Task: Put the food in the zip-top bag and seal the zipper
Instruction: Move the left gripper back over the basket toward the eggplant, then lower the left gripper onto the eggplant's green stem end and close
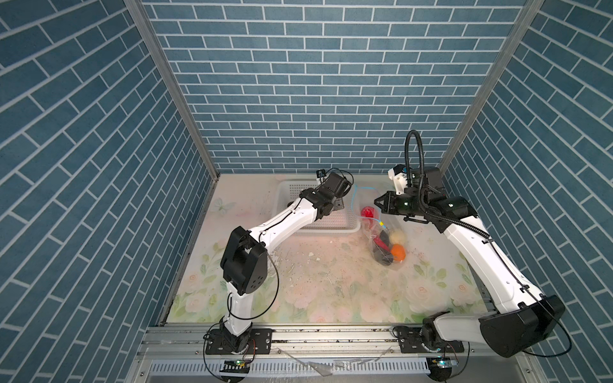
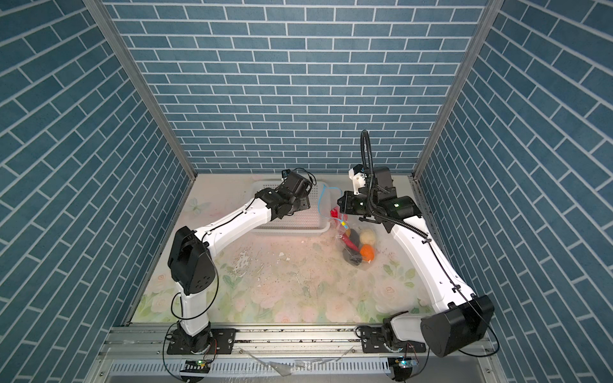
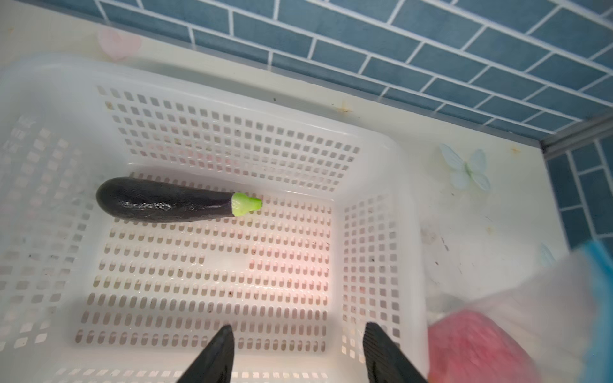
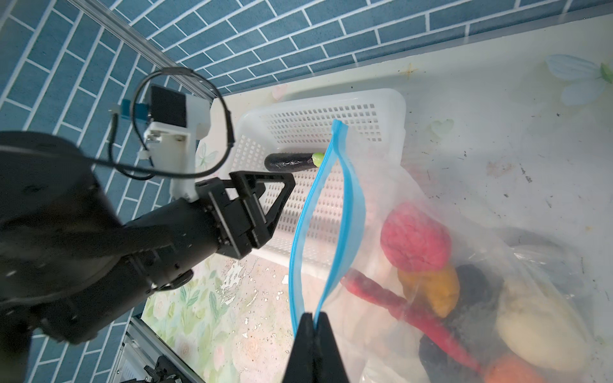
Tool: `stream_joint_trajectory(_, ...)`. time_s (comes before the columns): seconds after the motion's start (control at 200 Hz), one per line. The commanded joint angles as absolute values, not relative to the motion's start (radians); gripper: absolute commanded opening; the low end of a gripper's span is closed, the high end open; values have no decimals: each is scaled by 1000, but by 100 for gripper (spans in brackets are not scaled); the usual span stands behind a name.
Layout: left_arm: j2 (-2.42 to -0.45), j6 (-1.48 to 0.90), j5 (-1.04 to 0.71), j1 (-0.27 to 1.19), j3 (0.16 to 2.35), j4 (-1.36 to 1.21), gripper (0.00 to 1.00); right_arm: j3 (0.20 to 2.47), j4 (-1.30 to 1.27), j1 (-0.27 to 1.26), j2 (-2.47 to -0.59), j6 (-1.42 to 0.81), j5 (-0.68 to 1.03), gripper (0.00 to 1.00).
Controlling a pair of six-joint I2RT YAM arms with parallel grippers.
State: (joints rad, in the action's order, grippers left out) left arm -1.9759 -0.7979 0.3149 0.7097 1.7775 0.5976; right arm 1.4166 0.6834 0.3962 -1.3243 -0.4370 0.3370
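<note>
Pinching the zipper (image 4: pixel 349 205) with my right tool (image 4: pixel 313 317) beside the basket (image 4: pixel 365 98), I am hovering my left tool (image 3: pixel 298 326), spread wide, over its aubergine (image 3: pixel 166 200).

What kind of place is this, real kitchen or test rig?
Most likely a lab robot cell, not a kitchen: printed blue brick wall panels in aluminium framing, two arms bolted to an aluminium rail, and toy produce in a zip-top bag on a floral-print tabletop.
</note>
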Motion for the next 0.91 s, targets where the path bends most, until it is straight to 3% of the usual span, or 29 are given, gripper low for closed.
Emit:
stream_joint_trajectory(0.0,-2025,-895,400,673,1825,692,68,1420,638,393,-1328,-412,360,0)
stream_joint_trajectory(0.305,-2182,-1032,521,610,1932,746,73,1427,634,394,-1363,-411,383,0)
stream_joint_trajectory(0.9,-2298,-1174,428,472,1915,669,75,1473,639,393,-1452,-405,418,0)
